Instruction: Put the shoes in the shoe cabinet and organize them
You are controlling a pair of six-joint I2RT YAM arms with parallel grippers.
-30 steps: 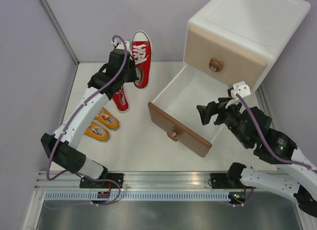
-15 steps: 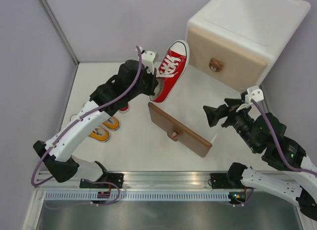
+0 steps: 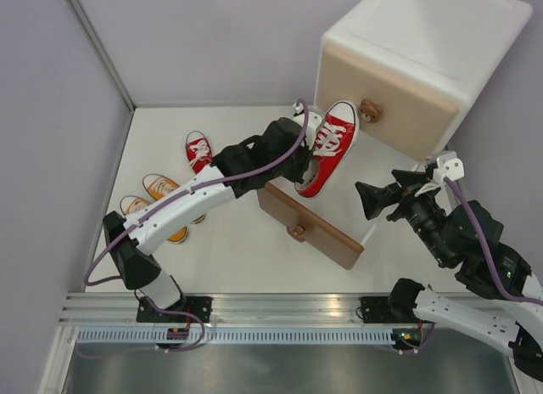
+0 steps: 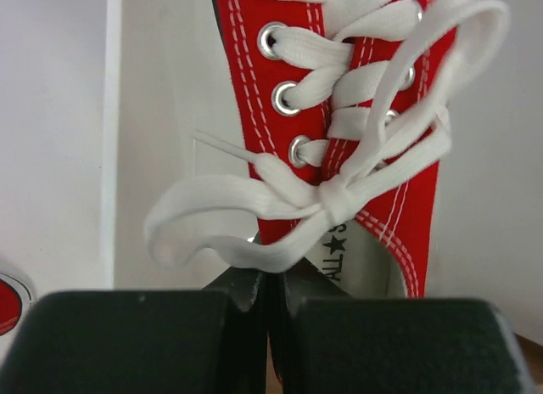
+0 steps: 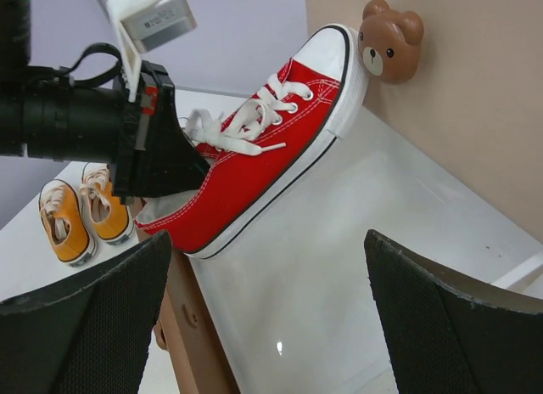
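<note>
Just ahead of the left hand (image 3: 299,156), pinched thin at its heel collar, one red sneaker (image 3: 329,148) hangs tilted over the open brown drawer (image 3: 310,228) of the shoe cabinet (image 3: 424,37), toe near the bear knob (image 3: 368,111). Right hand (image 3: 366,200) spread, empty, beside the drawer. Risks: shallow grip lets the shoe swivel or land crooked; toe bumps the beige front; lace loops snag. Count: four sneakers, two red, two orange. The second red sneaker (image 3: 198,149) and the orange pair (image 3: 159,187) sit on the tabletop (image 3: 229,250) behind the left hand. Drawers: two.
</note>
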